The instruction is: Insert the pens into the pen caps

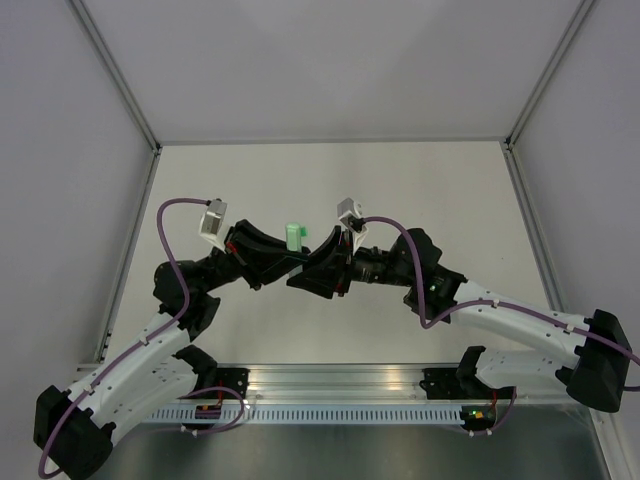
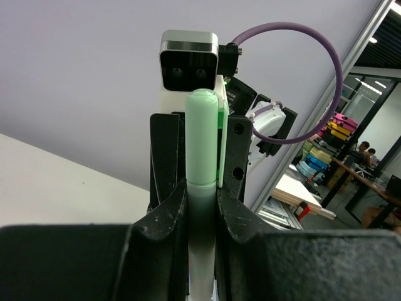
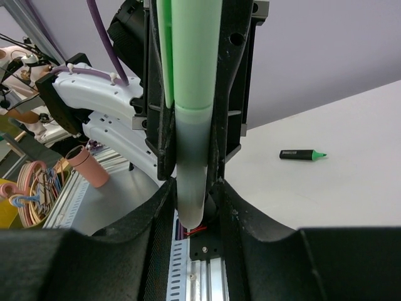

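A pale mint green pen [image 2: 202, 144] runs lengthwise between both pairs of fingers, held above the table; it also shows in the right wrist view [image 3: 194, 94]. A seam crosses it, and a brighter green strip [image 2: 222, 138] lies along its side. My left gripper [image 2: 202, 188] and my right gripper [image 3: 195, 188] face each other tip to tip, the left shut on this pen, the right still closing on it. In the top view they meet at mid-table, left gripper [image 1: 283, 262] and right gripper [image 1: 318, 268], with a green piece [image 1: 293, 236] sticking out behind them. The dark-bodied pen [image 3: 302, 154] with a green tip lies on the table. The orange pen and loose caps are out of view.
White table [image 1: 400, 190] with grey walls and metal corner posts [image 1: 120, 75]. An aluminium rail [image 1: 330, 385] runs along the near edge between the arm bases. Purple cables [image 1: 175, 215] loop over both wrists.
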